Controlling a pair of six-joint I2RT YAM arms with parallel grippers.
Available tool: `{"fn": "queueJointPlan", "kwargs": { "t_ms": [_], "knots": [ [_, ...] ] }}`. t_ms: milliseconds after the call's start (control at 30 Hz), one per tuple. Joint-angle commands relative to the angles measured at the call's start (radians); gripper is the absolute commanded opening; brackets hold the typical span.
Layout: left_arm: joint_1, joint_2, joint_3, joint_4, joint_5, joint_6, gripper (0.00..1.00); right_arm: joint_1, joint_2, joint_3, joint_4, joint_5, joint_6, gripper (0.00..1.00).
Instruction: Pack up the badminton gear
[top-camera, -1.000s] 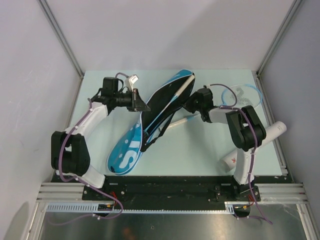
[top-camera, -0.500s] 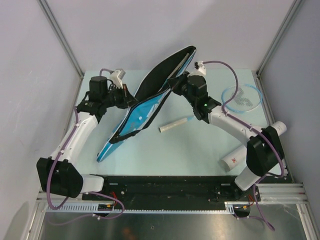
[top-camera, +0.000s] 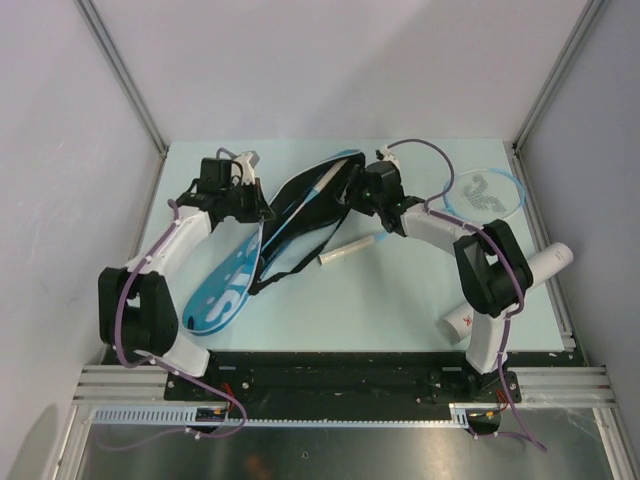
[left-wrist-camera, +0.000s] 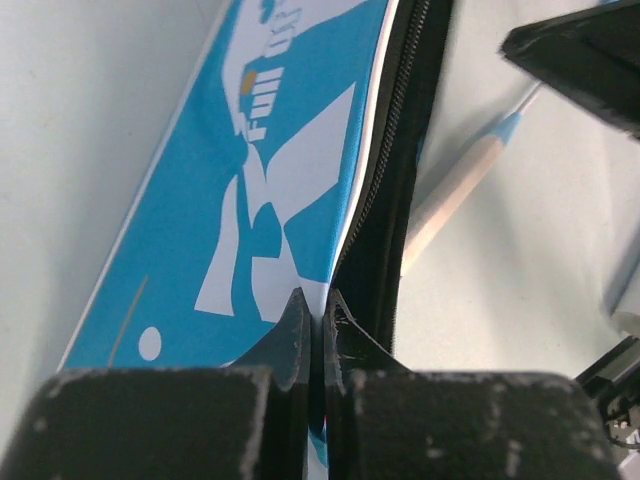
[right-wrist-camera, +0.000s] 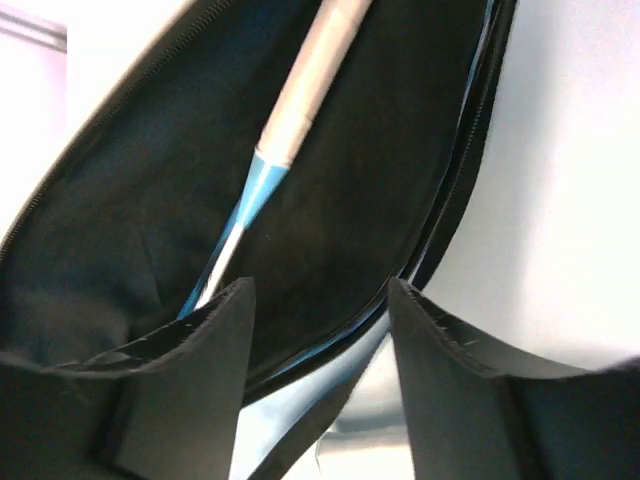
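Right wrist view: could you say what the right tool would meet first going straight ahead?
The right tool would likely meet the racket cover's black lining, beside the racket handle inside; depth is unclear.

Pale-green table (top-camera: 400, 300) bears racket cover (top-camera: 225, 290), racket (top-camera: 346, 250) and tube (top-camera: 548, 262).

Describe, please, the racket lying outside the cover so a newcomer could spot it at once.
On the pale table, look right of the open blue cover, toward the far right corner. The racket lies flat, light-blue hoop by the corner, white handle pointing at the cover. Unlike the other racket, it lies bare on the table, not inside the black lining.
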Motion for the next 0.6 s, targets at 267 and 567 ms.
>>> {"fn": "queueJointPlan", "kwargs": {
  "t_ms": [267,567],
  "knots": [
    [0.016,0.005,0.042,0.042,-0.122,0.025,0.0,-0.096,-0.161,0.052,-0.651,0.181,0.071,1.0],
    [0.014,0.016,0.036,0.042,-0.04,-0.004,0.0,-0.13,-0.006,0.136,-0.869,0.296,0.437,0.79]
  ]
}}
